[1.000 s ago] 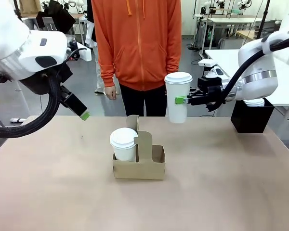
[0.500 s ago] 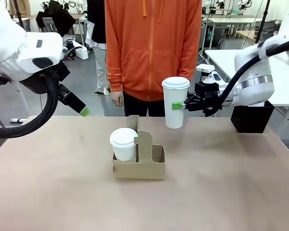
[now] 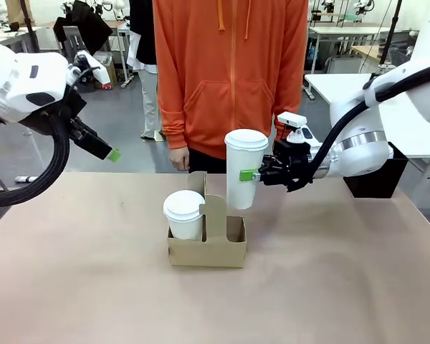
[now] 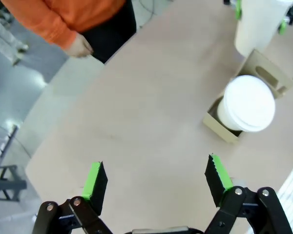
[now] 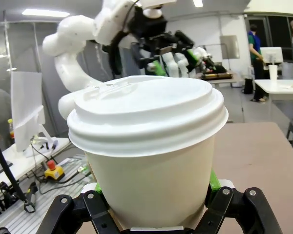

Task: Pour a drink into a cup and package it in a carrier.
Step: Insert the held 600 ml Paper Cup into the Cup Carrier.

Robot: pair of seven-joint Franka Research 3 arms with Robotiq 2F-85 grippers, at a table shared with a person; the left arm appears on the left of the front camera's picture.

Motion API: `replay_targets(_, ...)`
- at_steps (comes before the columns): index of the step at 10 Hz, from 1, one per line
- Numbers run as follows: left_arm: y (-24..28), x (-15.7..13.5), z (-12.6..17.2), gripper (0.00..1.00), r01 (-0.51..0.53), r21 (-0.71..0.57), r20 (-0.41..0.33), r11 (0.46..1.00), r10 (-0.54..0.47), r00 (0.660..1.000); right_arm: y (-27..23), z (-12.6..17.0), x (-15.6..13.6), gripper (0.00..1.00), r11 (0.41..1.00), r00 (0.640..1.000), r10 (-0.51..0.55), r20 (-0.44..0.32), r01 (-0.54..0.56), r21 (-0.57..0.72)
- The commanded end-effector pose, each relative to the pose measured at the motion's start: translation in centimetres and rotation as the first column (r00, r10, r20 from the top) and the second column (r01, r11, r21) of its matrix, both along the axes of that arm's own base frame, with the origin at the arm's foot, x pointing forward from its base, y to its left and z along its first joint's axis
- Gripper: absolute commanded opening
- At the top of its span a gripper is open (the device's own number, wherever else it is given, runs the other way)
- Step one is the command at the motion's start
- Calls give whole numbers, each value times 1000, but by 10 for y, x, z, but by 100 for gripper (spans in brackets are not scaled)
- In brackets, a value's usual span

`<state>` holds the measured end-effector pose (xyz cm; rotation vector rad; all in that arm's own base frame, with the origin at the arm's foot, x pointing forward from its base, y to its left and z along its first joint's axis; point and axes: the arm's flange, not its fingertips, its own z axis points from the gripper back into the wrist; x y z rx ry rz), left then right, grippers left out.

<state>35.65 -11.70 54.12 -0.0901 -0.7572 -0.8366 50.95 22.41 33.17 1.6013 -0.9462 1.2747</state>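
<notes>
Packaging is in hand: the right gripper (image 3: 256, 174), clamped on the side of the tall lidded cup (image 3: 244, 168), holds it upright in the air, the carrier (image 3: 208, 247) just below and left of it with a shorter cup (image 3: 183, 213) filling one slot. The left gripper (image 4: 155, 171) hangs spread wide and empty, well apart. Next, the cup's base must centre over the free slot (image 3: 235, 229), seemingly almost beneath it, then descend straight.

You can't see inside the cup (image 3: 242, 179): its lid (image 3: 246, 138) covers the top. In your right wrist view the cup's base runs off the bottom edge, and its wall hides most of the pads (image 5: 213, 181) of the right gripper (image 5: 154, 197). The front wall of the carrier (image 3: 208, 251) hides the lower half of the shorter cup (image 3: 183, 213).
</notes>
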Motion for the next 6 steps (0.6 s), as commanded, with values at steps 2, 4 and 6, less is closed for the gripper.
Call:
replay_targets(2, 27, -11, -52, 100, 103, -13, 85, 995, -101, 991, 15, -5, -15, 81, 997, 999, 47, 5, -47, 59)
replay_targets(4, 41, -4, -62, 100, 123, -63, 74, 990, -118, 990, 21, -15, -23, 81, 995, 997, 75, -16, -73, 69)
replay_targets(6, 49, -1, -67, 100, 117, -75, 61, 990, -113, 992, 27, -23, -28, 81, 995, 997, 73, -4, -72, 68)
